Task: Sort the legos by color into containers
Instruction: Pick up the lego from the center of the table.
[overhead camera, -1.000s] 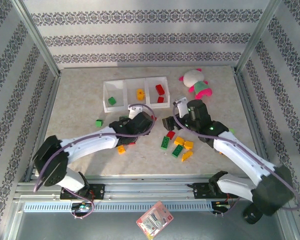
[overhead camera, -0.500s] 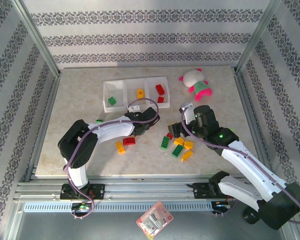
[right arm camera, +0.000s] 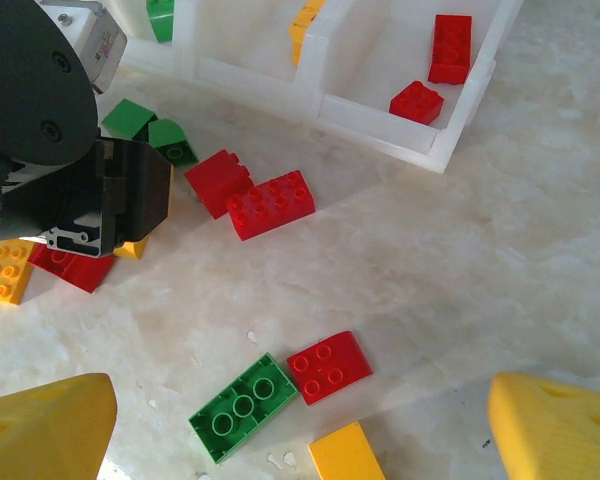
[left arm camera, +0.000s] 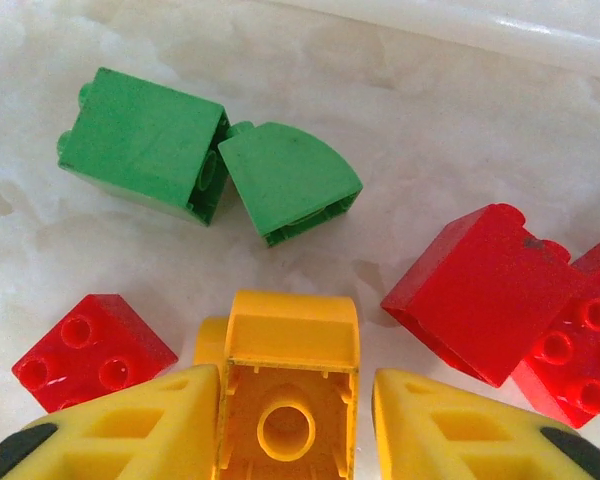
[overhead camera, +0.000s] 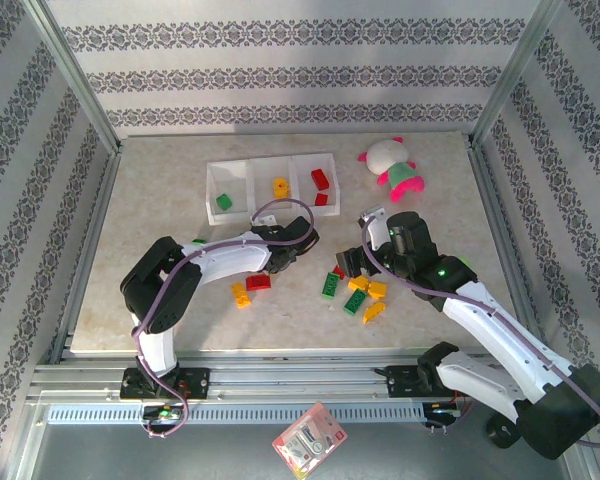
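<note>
**Near.** Right gripper (right arm camera: pixel 300 400): jaws spread wide and empty, poised above a loose green brick (right arm camera: pixel 243 405) and a red brick (right arm camera: pixel 330 366) on the table (overhead camera: pixel 180 195).

**Middle.** Left gripper (left arm camera: pixel 295 400): its fingers (left arm camera: pixel 150 420) flank a yellow brick (left arm camera: pixel 292 335). The brick lies on the table with its hollow underside turned toward the wrist camera, and its long axis appears to run along the fingers rather than across them. One finger touches the brick's side and the other stands a sliver off. Whether the pinch has taken hold cannot be told.

**Far.** The containers (overhead camera: pixel 270 157): three joined compartments in a row, the middle one already holding a yellow piece (overhead camera: pixel 279 187). In the top view this middle compartment lies almost straight beyond the left gripper (overhead camera: pixel 285 255), on the far side. The left arm is the nearer of the two, so the carry would be a short reach away from the bases.
</note>
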Robot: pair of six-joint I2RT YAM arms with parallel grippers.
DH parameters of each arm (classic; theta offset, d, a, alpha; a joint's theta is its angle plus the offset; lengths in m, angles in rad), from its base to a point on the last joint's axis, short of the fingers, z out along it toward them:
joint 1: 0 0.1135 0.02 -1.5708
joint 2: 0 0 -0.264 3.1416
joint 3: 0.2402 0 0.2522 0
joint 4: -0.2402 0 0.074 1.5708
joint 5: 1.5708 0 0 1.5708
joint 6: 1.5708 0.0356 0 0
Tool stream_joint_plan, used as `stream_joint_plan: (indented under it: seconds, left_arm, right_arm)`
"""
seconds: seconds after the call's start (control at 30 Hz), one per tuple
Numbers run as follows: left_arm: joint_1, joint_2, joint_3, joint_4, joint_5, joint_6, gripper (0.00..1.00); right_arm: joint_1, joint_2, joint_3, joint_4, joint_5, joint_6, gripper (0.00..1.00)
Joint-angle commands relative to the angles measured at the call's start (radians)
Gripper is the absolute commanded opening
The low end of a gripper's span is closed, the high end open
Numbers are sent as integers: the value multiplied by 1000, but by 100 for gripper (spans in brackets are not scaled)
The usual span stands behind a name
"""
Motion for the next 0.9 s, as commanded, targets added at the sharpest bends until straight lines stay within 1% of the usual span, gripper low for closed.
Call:
stream_joint_plan:
  seconds: [0.0, 0.13, 0.23, 0.37, 0.53, 0.63, 0.77, 0.87]
  left_arm:
    - [13, 31, -16, -29, 7, -22, 44]
    - [14, 37, -19, -21, 15, -15, 42]
    - [14, 35, -16, -20, 19, -8, 31]
    - [14, 15, -3, -32, 15, 21, 28]
    - [13, -34, 45, -62, -18, 98, 27]
    - [22, -52, 87, -40, -31, 189, 28]
    - [61, -27, 177, -33, -13, 285, 29]
    - [113, 20, 268, -34, 4, 355, 29]
  right_arm:
    - [8, -10, -17, -1, 14, 2, 95]
    - [8, -10, -22, 1, 18, 3, 95]
    - [8, -10, -23, 3, 21, 6, 95]
    - [8, -16, -20, 2, 18, 8, 95]
    - [8, -25, -14, 8, 2, 16, 95]
    - [9, -21, -21, 29, -15, 16, 95]
    - [15, 1, -29, 36, -14, 19, 95]
    - [23, 3, -34, 52, -15, 26, 95]
